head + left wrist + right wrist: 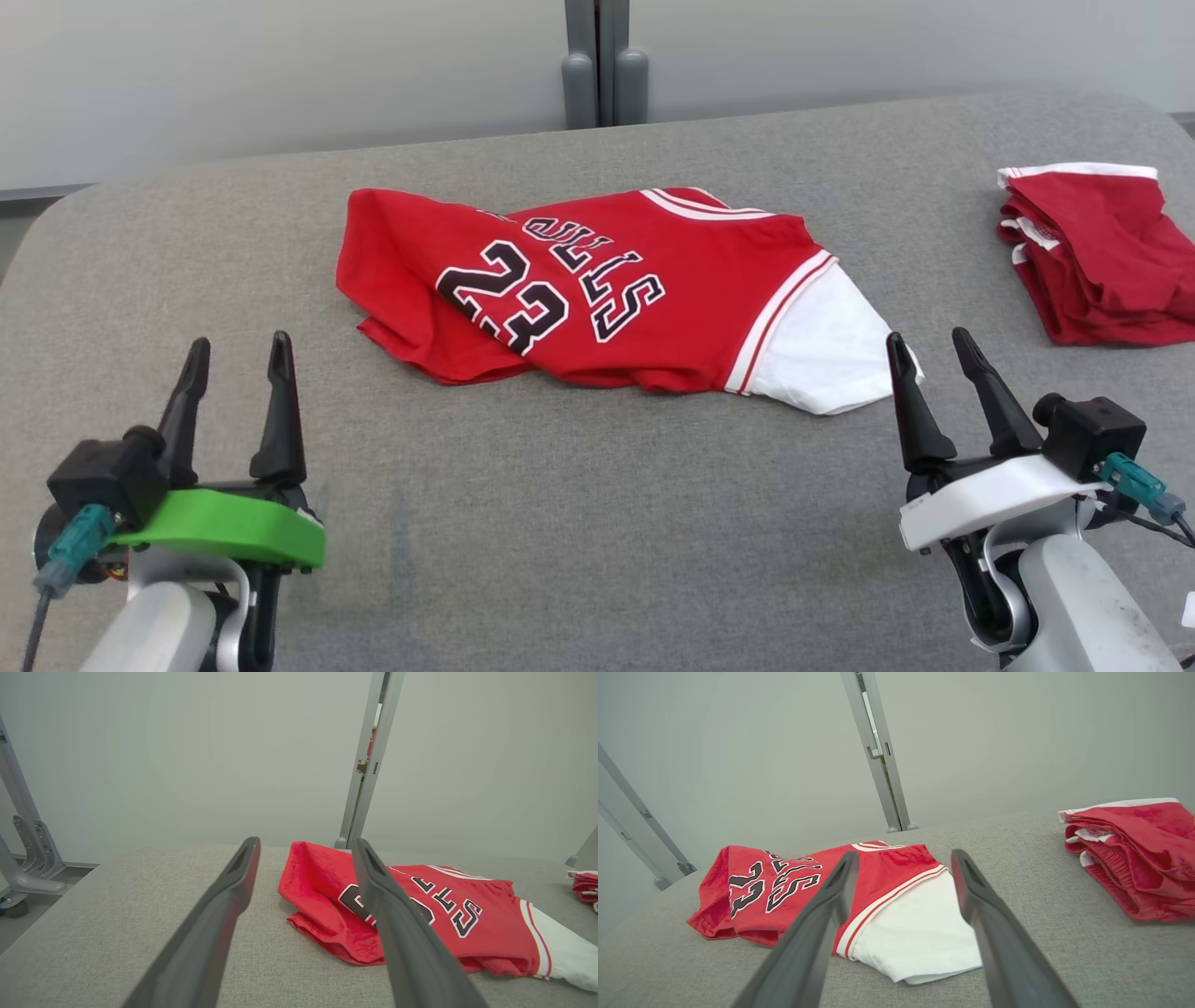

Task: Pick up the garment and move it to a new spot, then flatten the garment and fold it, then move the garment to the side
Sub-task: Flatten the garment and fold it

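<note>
The garment [597,289] is a red jersey with black "23" lettering and a white sleeve, lying loosely rumpled in the middle of the grey table [560,523]. It also appears in the left wrist view [467,914] and the right wrist view [859,891]. My left gripper [238,350] stands open near the table's front left, short of the jersey's left edge, holding nothing. Open and empty as well, my right gripper [932,345] sits at the front right, its fingertips close beside the white sleeve. Both pairs of dark fingers [224,914] [994,933] point toward the jersey.
A stack of folded red garments [1092,252] with white trim lies at the table's far right [1134,854]. A grey post [605,65] stands behind the table's far edge against a pale wall. The table's rounded corner is at the back left.
</note>
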